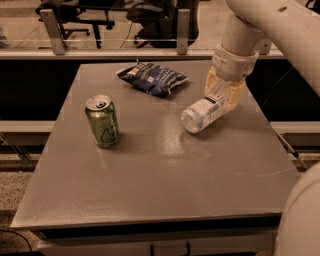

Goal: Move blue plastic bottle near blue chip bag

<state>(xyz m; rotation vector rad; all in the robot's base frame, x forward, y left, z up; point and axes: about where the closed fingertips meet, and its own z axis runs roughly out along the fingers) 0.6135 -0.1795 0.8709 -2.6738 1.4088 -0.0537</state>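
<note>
Camera view, the only one: grey desk [165,175] w/ three things on it.

Containers first. The blue plastic bottle [201,113] lies on its side in the far-right part of the desk, nearer the right edge than the middle. It's clear w/ a white label; can't tell if there's any liquid inside. A green soda can [102,121] stands upright near the left edge, about halfway between the far and near edges. Its top is visible, but can't tell if it's opened. The blue chip bag [152,78] lies flat and crinkled near the far edge, approx mid-width, and looks sealed and puffy.

Bottle axis: its long axis runs diagonally. The round base points toward the desk's near-left corner and the neck end toward the far-right corner. The cap is hidden inside the gripper. The neck end looks a bit higher than the base.

The gripper [223,96] comes down from the white arm [250,30] over the far-right part of the desk. Its yellowish fingers [212,86] are closed narrow on the bottle's neck-side half, one on each side and touching it.

Bottle and bag are apart, w/ bare desk between; the bag is closer to the bottle than the can is.

Office chairs [90,12] sit beyond the far edge.
</note>
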